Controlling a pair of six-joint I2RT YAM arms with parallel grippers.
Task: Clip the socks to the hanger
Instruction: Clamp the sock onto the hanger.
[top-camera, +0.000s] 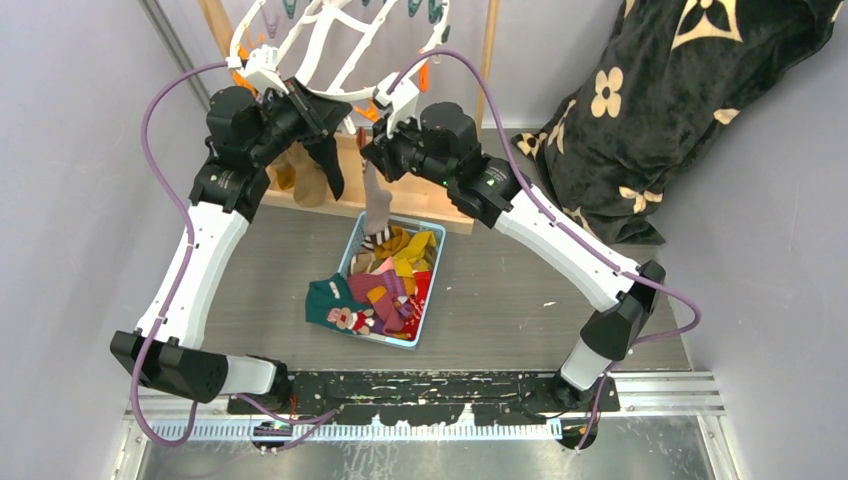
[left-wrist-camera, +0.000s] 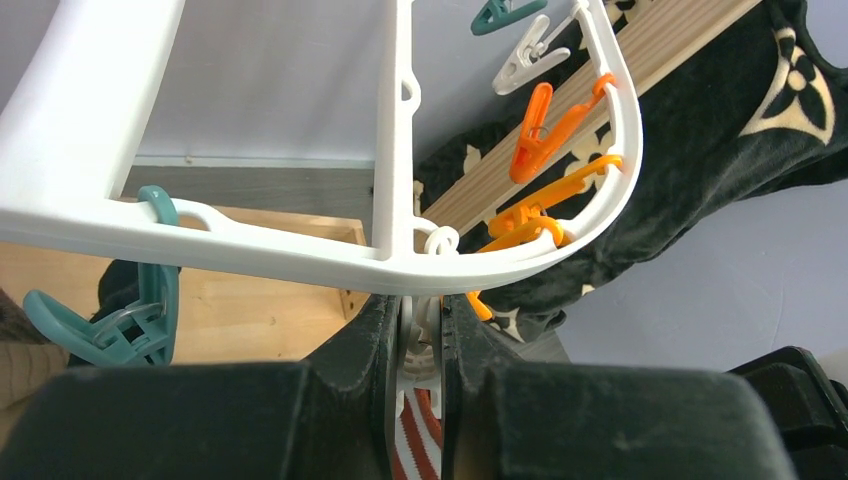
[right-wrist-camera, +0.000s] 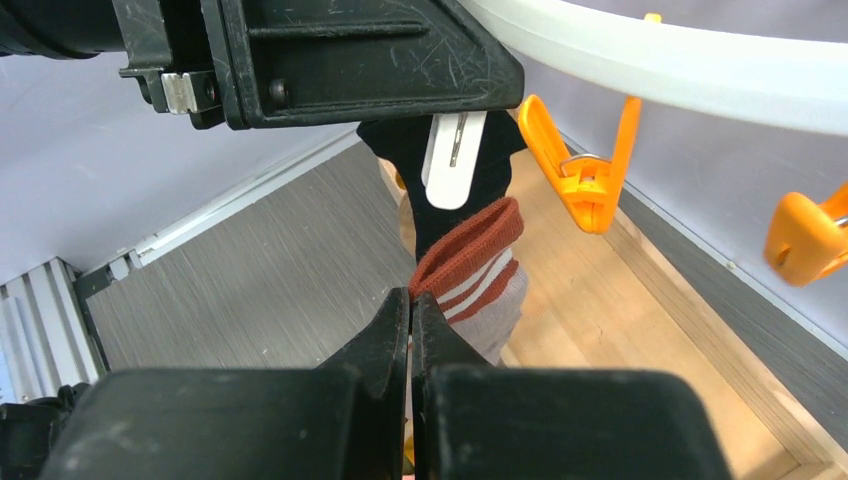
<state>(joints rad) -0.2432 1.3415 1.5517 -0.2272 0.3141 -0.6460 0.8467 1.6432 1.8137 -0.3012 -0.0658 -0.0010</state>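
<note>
The grey table (top-camera: 500, 290) carries the whole job, with a black flower-patterned blanket (top-camera: 680, 110) heaped at its far right and a wooden stand (top-camera: 440, 212) across the far side. The white hanger (left-wrist-camera: 250, 250) hangs over that stand, at the far middle of the scene. Just nearer than the stand sits a blue basket (top-camera: 350, 245) with the loose socks (top-camera: 385, 285) piled in it, mustard, maroon and teal among them. A black sock (top-camera: 328, 165) dangles below the hanger on the left.

Both arms reach up to the hanger's near rim. The left gripper (left-wrist-camera: 415, 330) sits right under the rim, its fingers pinching a white clip (right-wrist-camera: 453, 165) that hangs there. The right gripper (right-wrist-camera: 410, 300) has its fingers pressed together on the cuff edge of a striped sock (right-wrist-camera: 470, 265) with a rust-red cuff, and the rest of the sock trails down toward the basket. The cuff sits just below the white clip's tip, and whether the two touch cannot be told.

The step in hand looks like feeding this sock into the clip: one arm works the clip, the other presents the cuff. The next move probably calls for lifting the cuff a little, straight into the clip's mouth. The left fingers would then ease off so the clip bites, and only after that should the right fingers let go. An orange clip (right-wrist-camera: 582, 175) hangs to the right and a teal clip (left-wrist-camera: 110, 325) to the left, the orange one without a sock, the teal one holding the black sock.
</note>
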